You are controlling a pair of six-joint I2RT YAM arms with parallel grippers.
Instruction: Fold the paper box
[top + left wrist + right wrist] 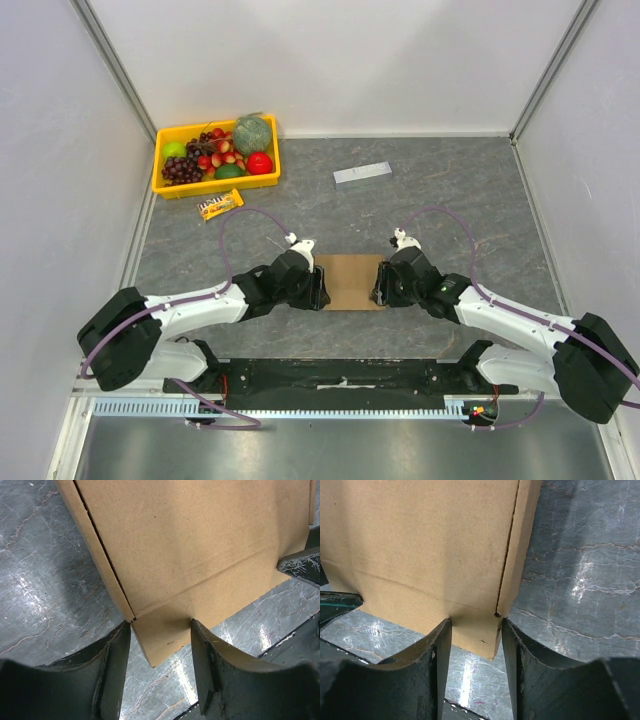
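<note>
The paper box (350, 281) stands folded up on the desk (450, 210) between the two arms, a brown carton with raised side walls that looks light and stiff across its panels. It seems ready to bend only along its scored creases, and likely to slide or buckle if squeezed hard. The left jaws stand about half closed at its near left corner, one finger by the side wall and one at the front flap, and the right jaws are at the near right corner likewise. These corners seem the sensible grip points.
</note>
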